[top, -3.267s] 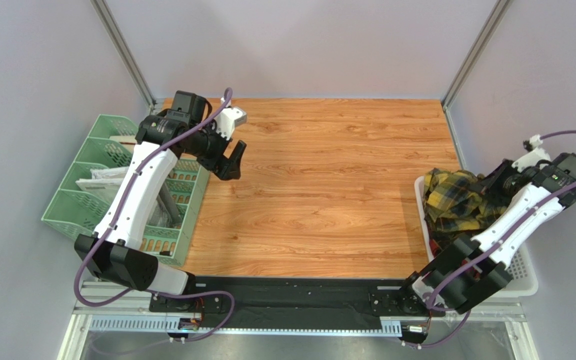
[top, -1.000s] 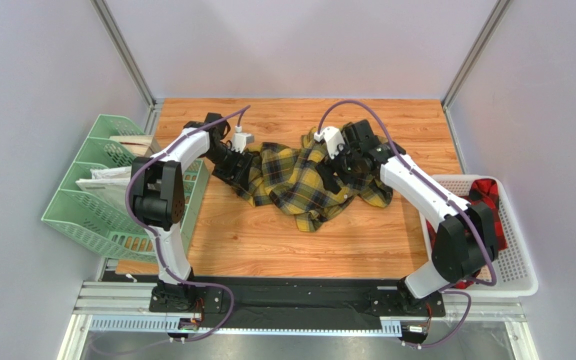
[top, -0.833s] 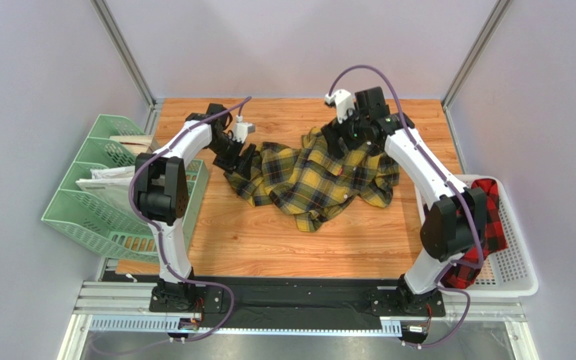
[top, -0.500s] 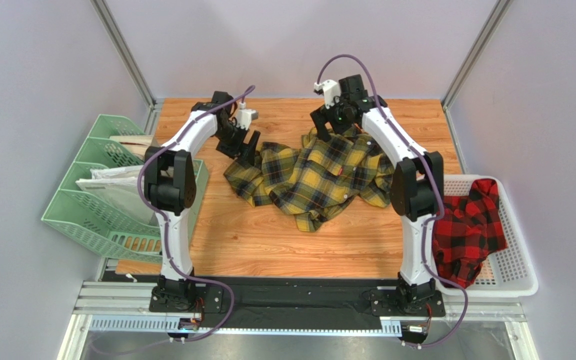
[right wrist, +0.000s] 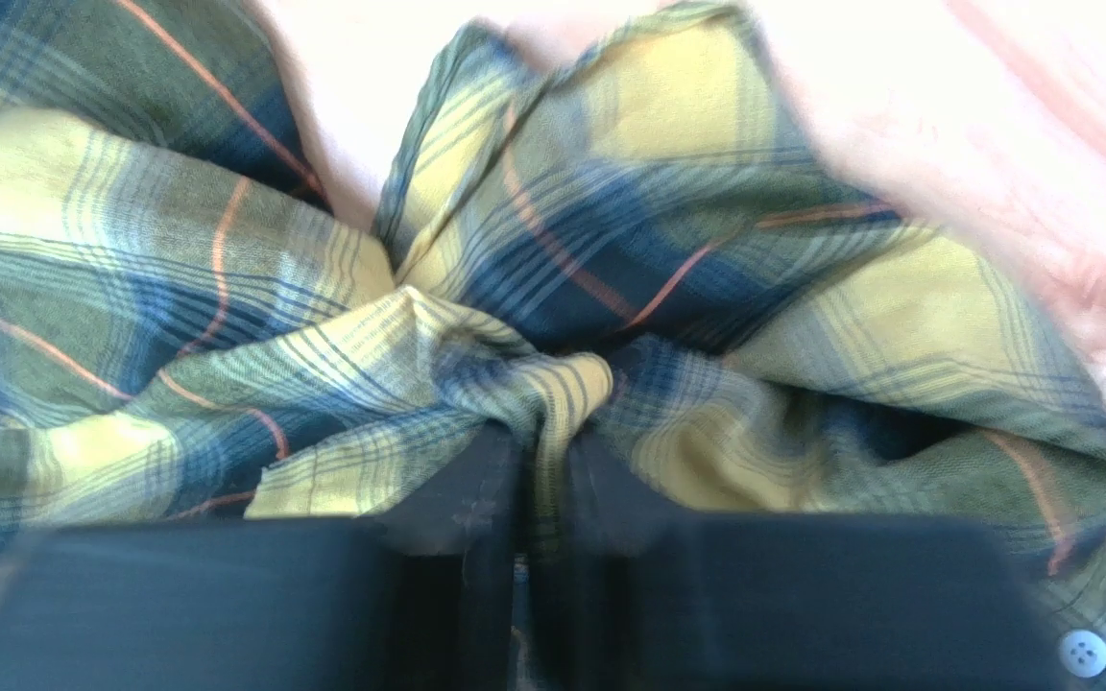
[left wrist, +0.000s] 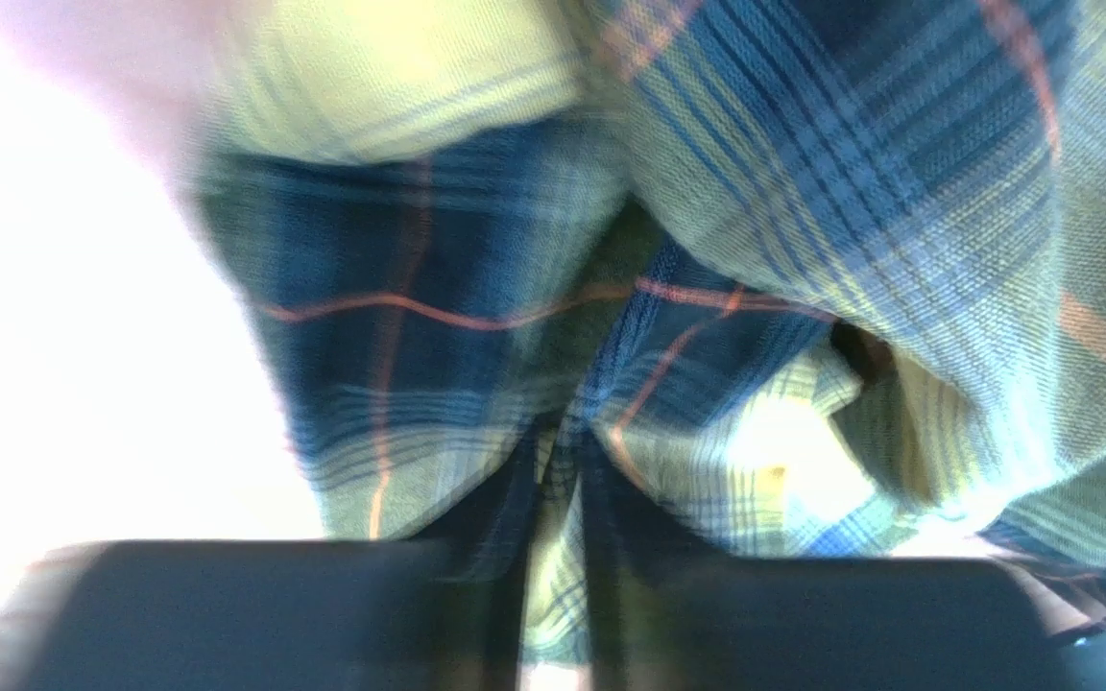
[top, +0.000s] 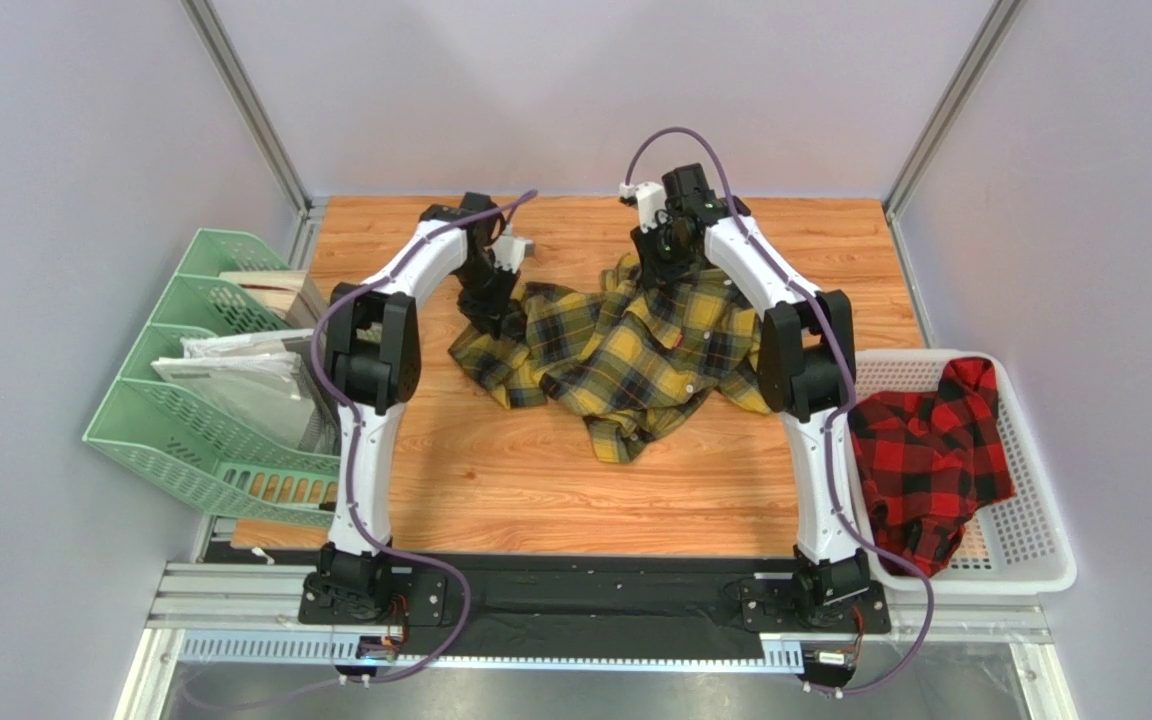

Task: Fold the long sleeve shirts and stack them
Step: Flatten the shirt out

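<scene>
A yellow-and-black checked long sleeve shirt (top: 620, 348) lies crumpled on the far middle of the wooden table. My left gripper (top: 489, 297) is shut on a fold of its left edge; the wrist view shows cloth (left wrist: 631, 331) pinched between the dark fingers (left wrist: 494, 576). At the shirt's far edge, near the collar, my right gripper (top: 662, 258) is shut on a bunched fold (right wrist: 545, 382). A red-and-black checked shirt (top: 928, 458) lies heaped in the white basket (top: 1040, 548) at the right.
A green plastic file rack (top: 207, 390) holding papers stands along the table's left edge. Metal frame posts (top: 244, 98) rise at the back corners. Bare wood (top: 567, 503) stretches between the yellow shirt and the arm bases.
Both grippers were open over the yellow shirt's far edges and have shut on the cloth. The right arm had carried this shirt out of the basket, uncovering the red one.
</scene>
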Robot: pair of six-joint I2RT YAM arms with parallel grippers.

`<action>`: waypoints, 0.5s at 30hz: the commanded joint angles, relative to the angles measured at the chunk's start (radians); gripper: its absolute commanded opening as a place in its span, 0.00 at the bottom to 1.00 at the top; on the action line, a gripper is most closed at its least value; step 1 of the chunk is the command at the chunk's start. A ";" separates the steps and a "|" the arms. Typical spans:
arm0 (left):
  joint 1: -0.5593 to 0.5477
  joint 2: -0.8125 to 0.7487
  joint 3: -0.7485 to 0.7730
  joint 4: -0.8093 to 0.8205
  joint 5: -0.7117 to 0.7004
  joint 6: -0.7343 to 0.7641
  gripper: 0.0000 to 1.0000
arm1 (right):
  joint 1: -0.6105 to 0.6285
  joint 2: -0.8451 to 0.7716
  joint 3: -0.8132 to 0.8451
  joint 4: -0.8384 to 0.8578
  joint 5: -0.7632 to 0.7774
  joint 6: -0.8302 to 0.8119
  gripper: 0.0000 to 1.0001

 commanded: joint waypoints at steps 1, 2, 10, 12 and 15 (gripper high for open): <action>0.110 0.045 0.244 -0.062 0.050 -0.036 0.00 | 0.000 0.070 0.245 -0.024 -0.038 0.084 0.00; 0.137 0.022 0.271 -0.044 0.079 -0.019 0.00 | 0.000 0.087 0.289 -0.034 -0.043 0.100 0.00; 0.199 -0.131 0.554 0.049 0.435 -0.045 0.00 | -0.057 -0.219 0.178 0.138 -0.118 0.284 0.00; 0.179 -0.217 0.517 0.066 0.588 -0.032 0.00 | -0.074 -0.409 -0.107 0.176 -0.120 0.270 0.00; 0.081 -0.393 0.315 -0.020 0.743 0.176 0.00 | -0.077 -0.663 -0.537 0.170 -0.152 0.212 0.07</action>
